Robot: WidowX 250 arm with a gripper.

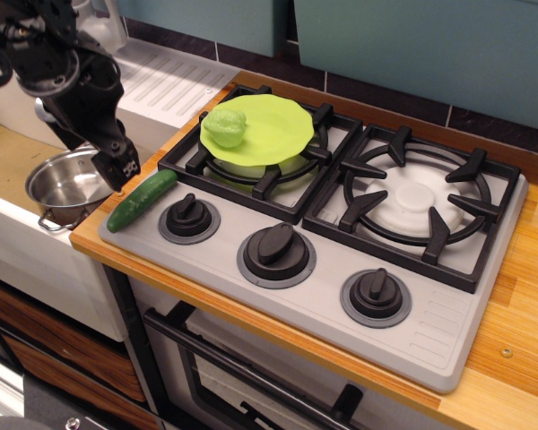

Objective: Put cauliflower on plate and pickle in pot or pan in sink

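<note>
The pale green lumpy cauliflower point(225, 126) sits on the left part of the lime-green plate point(273, 128), which rests on the back-left burner. The dark green pickle point(142, 200) lies on the stove's front-left corner, next to the sink. The steel pot point(65, 188) stands in the sink point(9, 161), partly hidden by my arm. My gripper point(118, 170) hangs just above the pot's right rim, close to the left of the pickle's upper end. Its fingers look close together with nothing between them.
The grey stove top point(341, 269) has three black knobs along the front and a bare right burner point(419, 202). The ribbed drainboard point(166, 81) and grey tap point(103, 22) lie behind the sink. A wooden counter point(520, 296) runs to the right.
</note>
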